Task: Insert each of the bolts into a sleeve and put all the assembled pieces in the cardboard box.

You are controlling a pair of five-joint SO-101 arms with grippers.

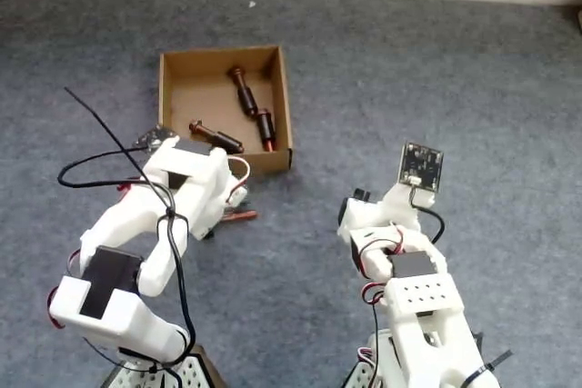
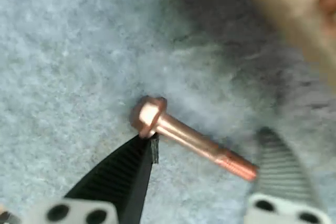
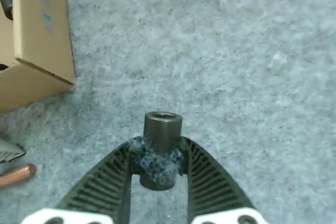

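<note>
A copper bolt [image 2: 194,139] lies on the grey carpet between the fingers of my left gripper [image 2: 210,137], which is open; the black finger touches the bolt's head. In the high view the bolt [image 1: 244,216] pokes out beside the left gripper [image 1: 229,209], just in front of the cardboard box [image 1: 282,97]. My right gripper [image 3: 157,148] is shut on a dark sleeve [image 3: 163,127], held upright above the carpet. The right gripper [image 1: 356,204] is to the right of the box. Three assembled pieces [image 1: 245,97] lie inside the box.
The box's corner [image 3: 39,35] and the bolt's tip [image 3: 18,174] show in the right wrist view. Bare carpet lies between the two arms and to the right of the box. Cables [image 1: 109,147] loop over the left arm.
</note>
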